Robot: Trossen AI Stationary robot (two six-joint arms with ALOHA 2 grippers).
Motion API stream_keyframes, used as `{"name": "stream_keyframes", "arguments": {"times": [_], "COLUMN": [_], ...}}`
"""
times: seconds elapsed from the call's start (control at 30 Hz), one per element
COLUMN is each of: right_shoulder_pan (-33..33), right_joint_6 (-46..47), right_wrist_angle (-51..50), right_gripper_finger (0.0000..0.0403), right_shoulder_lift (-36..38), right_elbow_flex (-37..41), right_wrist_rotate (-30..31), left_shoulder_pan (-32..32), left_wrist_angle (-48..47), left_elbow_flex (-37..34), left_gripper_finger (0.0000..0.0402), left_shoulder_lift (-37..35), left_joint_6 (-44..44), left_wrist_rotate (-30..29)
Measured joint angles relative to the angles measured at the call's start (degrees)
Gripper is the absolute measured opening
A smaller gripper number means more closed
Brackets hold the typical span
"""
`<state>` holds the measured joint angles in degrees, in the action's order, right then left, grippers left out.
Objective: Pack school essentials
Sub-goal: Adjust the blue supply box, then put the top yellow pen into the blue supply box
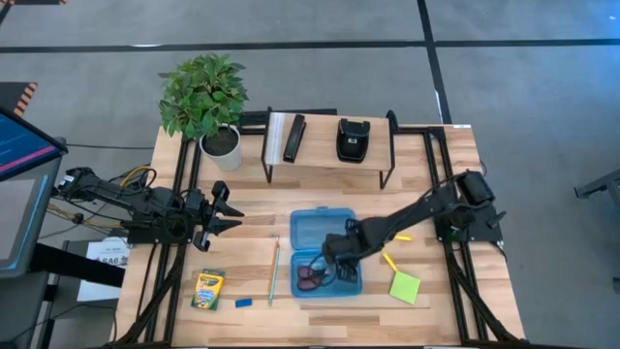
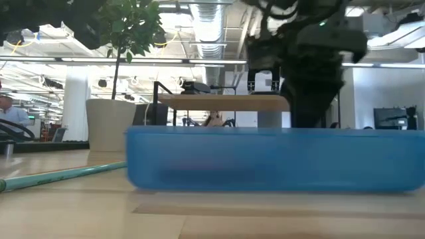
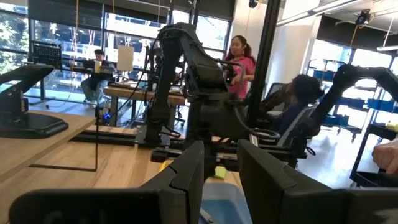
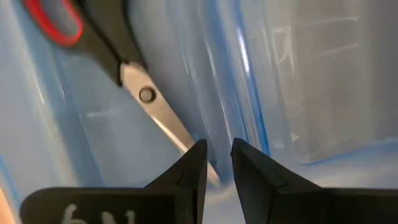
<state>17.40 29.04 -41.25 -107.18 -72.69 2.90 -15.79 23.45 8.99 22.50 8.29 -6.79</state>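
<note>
My right gripper (image 1: 334,258) hangs over the open blue translucent case (image 1: 325,225), its fingers a narrow gap apart (image 4: 217,163). The red-handled scissors (image 1: 310,278) lie inside the case, blades pointing at that gripper. A green and an orange pencil (image 1: 274,271) lie left of the case, yellow pencils (image 1: 389,261) right of it. The lime sticky-note pad (image 1: 405,287), the crayon box (image 1: 207,289) and the blue eraser (image 1: 244,302) lie flat near the near edge. My left gripper (image 1: 221,219) waits nearly closed at the table's left, touching nothing. My right gripper comes from above, slanting down into the case. The scissors' blade tip (image 4: 186,140) runs under one finger (image 4: 194,171) and ends in the gap. I cannot tell whether the fingers touch it. The scissors lie on the case floor.
A potted plant (image 1: 205,97) stands at the far left. A wooden shelf (image 1: 329,145) at the far edge carries a black stapler-like bar (image 1: 294,138) and a black hole punch. People sit and stand in the room beyond (image 3: 239,59).
</note>
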Motion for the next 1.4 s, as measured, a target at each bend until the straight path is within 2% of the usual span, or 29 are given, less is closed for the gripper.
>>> {"name": "stream_keyframes", "arguments": {"times": [0.2,0.33,0.5,0.67,0.9,1.07,1.23,1.4], "right_shoulder_pan": [-2.1,-0.9,2.8,5.4,7.0,7.8,6.5,3.5], "right_joint_6": [-2.1,-2.1,-0.5,7.7,18.9,22.0,22.2,19.6], "right_wrist_angle": [-1.2,-4.8,-6.4,-6.8,-6.6,-6.6,-7.6,-7.8], "right_gripper_finger": [0.0097,0.0097,0.0097,0.0097,0.0104,0.0145,0.0196,0.0216], "right_shoulder_lift": [0.8,4.0,11.2,20.3,31.1,32.1,29.6,26.9], "right_elbow_flex": [-0.4,-2.3,-0.1,9.8,26.7,32.0,33.8,33.7], "right_wrist_rotate": [0.0,0.4,7.7,12.1,10.2,7.9,7.5,7.4], "left_shoulder_pan": [0.0,0.0,0.0,0.0,0.0,0.0,0.0,0.0], "left_wrist_angle": [0.0,-0.6,-0.6,-0.6,0.0,0.1,0.1,0.0], "left_elbow_flex": [0.0,0.0,0.0,0.0,0.0,0.0,0.0,0.0], "left_gripper_finger": [0.0086,0.0086,0.0086,0.0086,0.0086,0.0086,0.0086,0.0086], "left_shoulder_lift": [0.0,0.0,0.0,0.0,0.0,0.0,0.0,0.0], "left_joint_6": [0.0,0.0,0.4,1.4,1.5,1.5,1.5,1.6], "left_wrist_rotate": [0.2,0.3,0.5,1.8,2.0,1.8,1.5,1.6]}}
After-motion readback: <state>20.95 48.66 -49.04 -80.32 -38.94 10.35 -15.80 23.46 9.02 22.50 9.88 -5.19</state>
